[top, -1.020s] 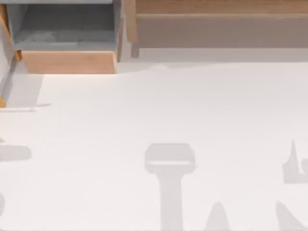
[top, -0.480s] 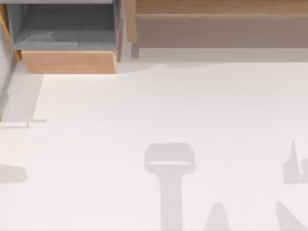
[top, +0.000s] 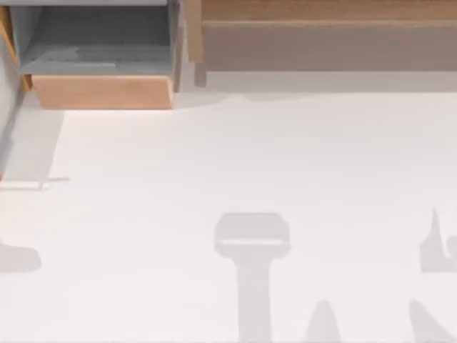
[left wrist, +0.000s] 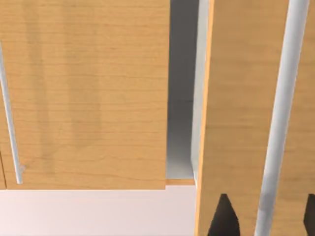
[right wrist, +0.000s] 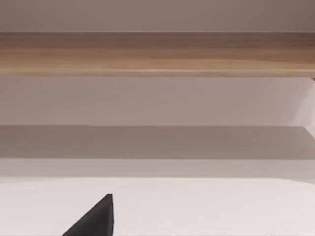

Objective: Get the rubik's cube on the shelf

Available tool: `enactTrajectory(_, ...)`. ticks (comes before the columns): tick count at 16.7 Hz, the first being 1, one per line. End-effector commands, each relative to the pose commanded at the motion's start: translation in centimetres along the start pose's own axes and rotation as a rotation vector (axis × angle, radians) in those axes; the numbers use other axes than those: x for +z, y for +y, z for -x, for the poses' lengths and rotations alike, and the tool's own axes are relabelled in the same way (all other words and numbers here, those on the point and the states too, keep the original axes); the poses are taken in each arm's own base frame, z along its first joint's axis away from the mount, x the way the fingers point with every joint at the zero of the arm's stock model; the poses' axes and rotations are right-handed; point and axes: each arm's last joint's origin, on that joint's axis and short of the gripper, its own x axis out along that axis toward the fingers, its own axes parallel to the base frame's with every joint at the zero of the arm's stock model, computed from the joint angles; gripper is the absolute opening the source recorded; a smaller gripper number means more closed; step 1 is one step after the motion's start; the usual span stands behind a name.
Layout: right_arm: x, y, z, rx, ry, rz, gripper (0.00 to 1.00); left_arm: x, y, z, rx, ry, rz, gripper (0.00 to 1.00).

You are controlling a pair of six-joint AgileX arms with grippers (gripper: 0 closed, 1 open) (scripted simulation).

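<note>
No text, label, brand, number or sign can be read anywhere — not on the shelf [top: 328, 11], with its plain wood plank and grey-brown front, nor on the grey compartment [top: 100, 43] with its light wood front. The white floor [top: 250, 157] carries only shadows, and the wooden panels [left wrist: 83, 88] in the left wrist view bear wood grain alone — no markings.
</note>
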Motion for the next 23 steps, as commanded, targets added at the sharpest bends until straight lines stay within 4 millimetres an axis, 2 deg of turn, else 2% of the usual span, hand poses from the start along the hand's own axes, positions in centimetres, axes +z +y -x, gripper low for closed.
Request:
enactTrajectory(5, 0.0, 0.0, 0.0, 0.0, 0.0, 0.0, 1.0, 0.0, 0.0, 0.0, 0.0, 0.0, 0.0, 0.98)
enactTrajectory(6, 0.0, 0.0, 0.0, 0.0, 0.0, 0.0, 1.0, 0.0, 0.0, 0.0, 0.0, 0.0, 0.0, 1.0)
enactTrajectory(14, 0.0, 0.0, 0.0, 0.0, 0.0, 0.0, 1.0, 0.0, 0.0, 0.0, 0.001, -0.001, 0.0, 1.0)
enactTrajectory(23, 0.0, 0.0, 0.0, 0.0, 0.0, 0.0, 1.0, 0.0, 0.0, 2.0, 0.001, -0.001, 0.0, 1.0)
